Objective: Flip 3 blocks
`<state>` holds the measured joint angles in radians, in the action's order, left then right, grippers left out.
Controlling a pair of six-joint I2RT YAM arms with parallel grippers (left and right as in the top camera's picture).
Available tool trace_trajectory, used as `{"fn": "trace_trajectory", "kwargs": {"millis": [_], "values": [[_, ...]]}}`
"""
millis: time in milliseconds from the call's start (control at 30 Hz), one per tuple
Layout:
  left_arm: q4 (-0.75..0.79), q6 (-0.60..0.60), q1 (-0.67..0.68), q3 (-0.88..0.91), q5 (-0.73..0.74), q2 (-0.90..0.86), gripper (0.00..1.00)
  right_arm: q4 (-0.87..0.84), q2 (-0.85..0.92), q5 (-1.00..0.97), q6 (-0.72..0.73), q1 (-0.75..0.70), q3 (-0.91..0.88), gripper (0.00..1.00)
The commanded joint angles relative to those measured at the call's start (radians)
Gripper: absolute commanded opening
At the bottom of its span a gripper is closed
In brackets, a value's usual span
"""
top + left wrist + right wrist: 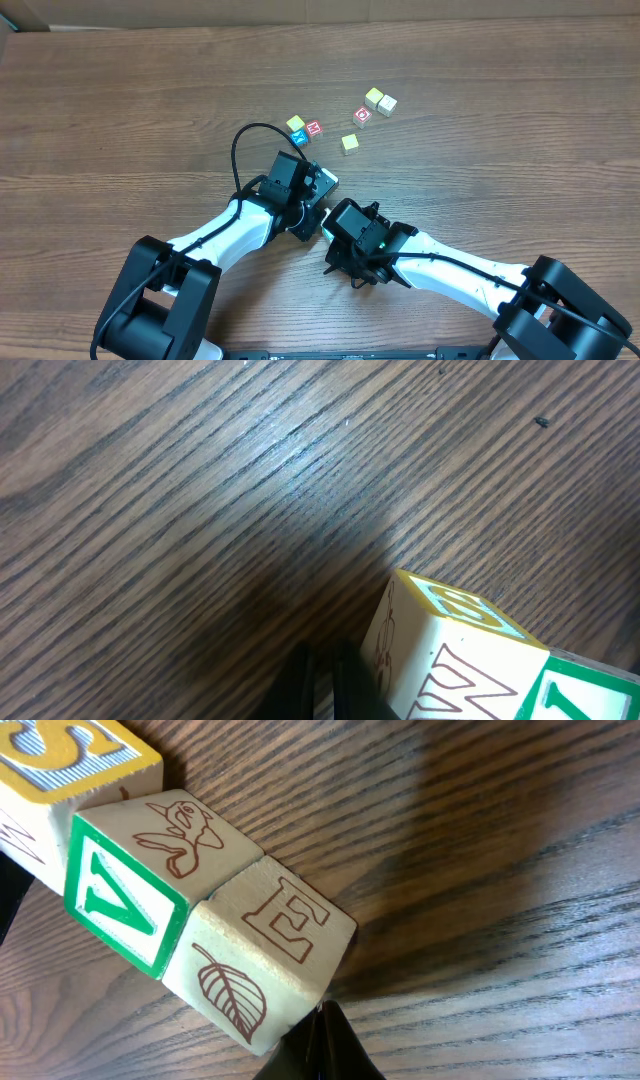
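Clenched on nothing, the left gripper (318,685) and right gripper (320,1045) sit at either end of the three blocks (130,890) lined up touching near the table (500,870) middle, so a closed-tip push may slide the row rather than tip one

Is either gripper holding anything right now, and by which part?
Nothing is held. Both are shut: the left gripper sits beside the end block, the right gripper by the E block, at its lower corner.
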<state>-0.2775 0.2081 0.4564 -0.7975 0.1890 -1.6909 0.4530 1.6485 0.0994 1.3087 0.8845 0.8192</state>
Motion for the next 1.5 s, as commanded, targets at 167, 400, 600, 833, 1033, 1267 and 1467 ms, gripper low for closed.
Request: {"fn": "trace_trajectory", "kwargs": {"millis": [167,400,600,833,1033,1267,1467], "values": [[-0.010,-0.015,0.008,0.029,-0.043,-0.024,0.04,-0.018,-0.002,-0.032,0.001,-0.003,0.032,0.04],[-0.009,-0.026,0.008,0.029,-0.045,-0.024,0.04,-0.017,-0.002,-0.032,0.001,-0.003,0.032,0.04],[-0.008,-0.041,0.009,0.029,-0.090,-0.024,0.04,-0.014,-0.002,-0.032,0.001,-0.003,0.032,0.04],[0.001,-0.041,0.009,0.029,-0.097,-0.024,0.04,-0.014,-0.002,-0.032,0.001,-0.003,0.032,0.04],[0.014,-0.041,0.009,0.029,-0.116,-0.024,0.04,-0.014,-0.002,-0.032,0.001,-0.003,0.032,0.04],[0.050,-0.058,0.009,0.029,-0.117,-0.024,0.04,-0.014,-0.002,-0.032,0.001,-0.003,0.032,0.04],[0.074,-0.059,0.009,0.029,-0.060,-0.024,0.04,-0.014,-0.002,-0.032,0.001,-0.003,0.032,0.04]]}}
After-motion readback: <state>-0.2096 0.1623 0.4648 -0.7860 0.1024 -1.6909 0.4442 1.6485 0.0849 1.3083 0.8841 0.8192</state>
